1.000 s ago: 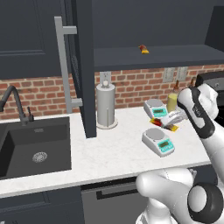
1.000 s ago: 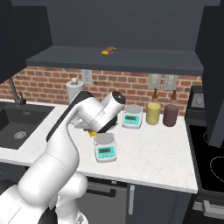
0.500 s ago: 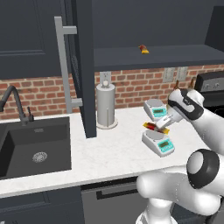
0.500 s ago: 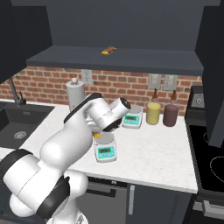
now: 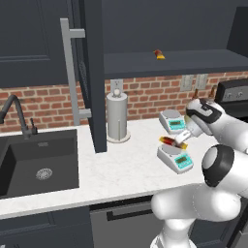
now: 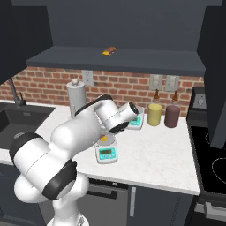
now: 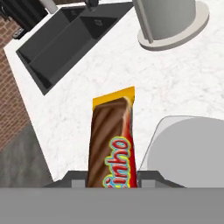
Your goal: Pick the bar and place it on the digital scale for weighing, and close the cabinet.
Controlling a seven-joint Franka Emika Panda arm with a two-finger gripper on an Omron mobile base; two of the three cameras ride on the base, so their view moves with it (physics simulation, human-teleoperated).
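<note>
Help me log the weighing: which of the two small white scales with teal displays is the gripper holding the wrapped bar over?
The front digital scale, nearer the counter edge. The dark red-brown bar hangs above its silver pan in the gripper; the rear scale sits by the brick wall.

White counter [image 5: 126, 164] — two scales [image 5: 175, 157], canisters [image 6: 154, 114]

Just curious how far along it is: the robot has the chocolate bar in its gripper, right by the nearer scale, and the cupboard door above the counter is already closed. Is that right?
Not quite: the cabinet door stands open, seen edge-on in the left base view, with the shelf exposed. The rest holds: the gripper holds the bar beside the nearer digital scale.
</note>
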